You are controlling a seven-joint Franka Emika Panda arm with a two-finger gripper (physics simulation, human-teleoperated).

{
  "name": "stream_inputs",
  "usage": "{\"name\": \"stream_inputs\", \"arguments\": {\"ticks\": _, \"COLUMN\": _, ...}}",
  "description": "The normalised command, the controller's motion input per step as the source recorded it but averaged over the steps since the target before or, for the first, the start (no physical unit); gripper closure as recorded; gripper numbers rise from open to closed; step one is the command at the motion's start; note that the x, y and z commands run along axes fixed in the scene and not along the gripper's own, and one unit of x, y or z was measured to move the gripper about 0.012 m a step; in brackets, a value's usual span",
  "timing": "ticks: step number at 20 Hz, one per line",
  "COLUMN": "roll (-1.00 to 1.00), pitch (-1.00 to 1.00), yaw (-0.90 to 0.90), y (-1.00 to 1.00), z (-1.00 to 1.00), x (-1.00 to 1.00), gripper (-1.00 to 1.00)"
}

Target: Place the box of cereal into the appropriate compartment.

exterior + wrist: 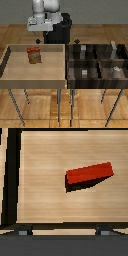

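While hovering above the far rim of the light wooden tray, poised with the end effector holding nothing, fingers spread fairly wide in the wrist view. Standing upright inside that tray, toward its far side: the box of cereal, red top facing up. Sitting beside the tray, on the exterior view's right: the dark four-cell bin, the compartment with the tallest grey block occupying its far corner away from the tray.
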Motion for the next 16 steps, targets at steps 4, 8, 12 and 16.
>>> {"name": "stream_inputs", "arguments": {"ticks": 4, "roll": 0.0, "pitch": 0.0, "yaw": 0.0, "y": -0.75, "z": 0.0, "x": 0.0, "gripper": -1.0}}
{"name": "stream_inputs", "arguments": {"ticks": 8, "roll": 0.0, "pitch": 0.0, "yaw": -0.04, "y": 0.0, "z": 0.0, "x": 0.0, "gripper": -1.0}}
{"name": "stream_inputs", "arguments": {"ticks": 12, "roll": 0.0, "pitch": 0.0, "yaw": -0.92, "y": 0.0, "z": 0.0, "x": 0.0, "gripper": -1.0}}
{"name": "stream_inputs", "arguments": {"ticks": 16, "roll": 0.0, "pitch": 0.0, "yaw": -0.95, "y": 0.0, "z": 0.0, "x": 0.0, "gripper": -1.0}}
